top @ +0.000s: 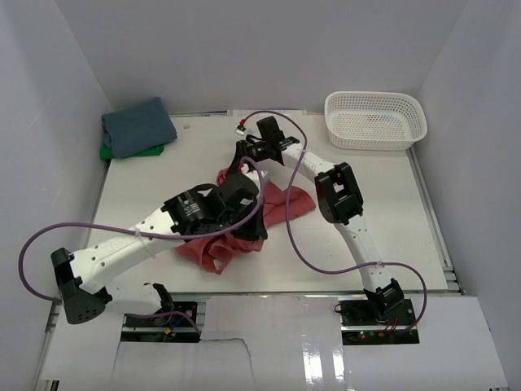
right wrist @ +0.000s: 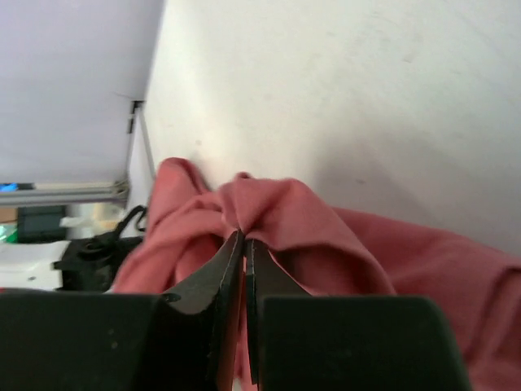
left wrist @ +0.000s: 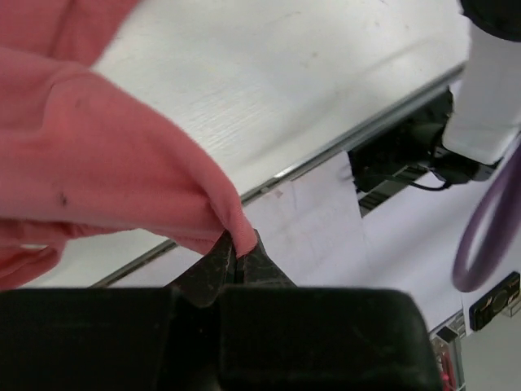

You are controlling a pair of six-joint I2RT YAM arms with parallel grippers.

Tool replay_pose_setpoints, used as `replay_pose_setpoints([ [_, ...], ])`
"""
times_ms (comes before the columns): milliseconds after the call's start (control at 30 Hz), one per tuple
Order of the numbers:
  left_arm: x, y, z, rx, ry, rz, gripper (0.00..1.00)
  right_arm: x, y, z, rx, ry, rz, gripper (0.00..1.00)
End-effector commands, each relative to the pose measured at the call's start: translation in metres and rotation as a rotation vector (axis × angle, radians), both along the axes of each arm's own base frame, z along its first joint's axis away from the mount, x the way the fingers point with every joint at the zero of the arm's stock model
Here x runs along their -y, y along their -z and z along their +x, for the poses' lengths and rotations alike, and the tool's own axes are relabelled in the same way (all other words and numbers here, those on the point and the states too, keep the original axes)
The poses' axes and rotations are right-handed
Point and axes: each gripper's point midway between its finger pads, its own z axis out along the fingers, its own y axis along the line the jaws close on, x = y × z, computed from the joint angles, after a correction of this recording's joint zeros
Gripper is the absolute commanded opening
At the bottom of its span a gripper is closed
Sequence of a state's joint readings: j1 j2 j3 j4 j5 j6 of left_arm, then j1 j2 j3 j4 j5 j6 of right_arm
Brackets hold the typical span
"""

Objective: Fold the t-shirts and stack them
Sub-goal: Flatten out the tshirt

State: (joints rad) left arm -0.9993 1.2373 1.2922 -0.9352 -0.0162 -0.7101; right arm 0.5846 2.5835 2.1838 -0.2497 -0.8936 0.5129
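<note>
The coral-red t-shirt (top: pixel 293 204) lies bunched on the table (top: pixel 163 175), well left of the white mesh basket (top: pixel 375 120) and nearer the arm bases than it. Both grippers grip it: the left gripper (left wrist: pixel 238 248) has its jaws clamped on a drooping fold, and the right gripper (right wrist: pixel 242 240) has its jaws pinched on a gathered ridge. Far left of the basket, the folded slate-blue t-shirt (top: pixel 138 126) sits on the bright green t-shirt (top: pixel 110 151) — only its edge shows.
</note>
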Motion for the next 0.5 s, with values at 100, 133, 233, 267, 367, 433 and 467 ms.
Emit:
replay_pose_setpoints([
  [100,0.096,-0.036,-0.045,0.019,0.280,-0.171,0.00,-0.020,-0.085,-0.035,0.035,-0.209,0.237,0.08],
  [133,0.105,-0.039,-0.050,0.021,0.304,-0.176,0.00,-0.019,-0.092,-0.039,0.027,-0.224,0.250,0.08],
  [233,0.138,-0.049,-0.069,0.019,0.396,-0.228,0.00,-0.019,-0.103,-0.054,0.018,-0.293,0.301,0.08],
  [267,0.144,-0.052,-0.073,0.017,0.414,-0.246,0.00,-0.018,-0.105,-0.057,0.006,-0.304,0.306,0.08],
  [367,0.151,-0.048,-0.076,0.014,0.427,-0.249,0.00,-0.013,-0.114,-0.057,0.022,-0.317,0.322,0.08],
  [433,0.145,-0.052,-0.075,0.032,0.419,-0.252,0.14,-0.009,-0.122,-0.054,0.040,-0.310,0.330,0.41],
  [467,0.141,-0.049,-0.073,0.037,0.408,-0.243,0.29,-0.005,-0.124,-0.048,0.046,-0.294,0.329,0.51],
])
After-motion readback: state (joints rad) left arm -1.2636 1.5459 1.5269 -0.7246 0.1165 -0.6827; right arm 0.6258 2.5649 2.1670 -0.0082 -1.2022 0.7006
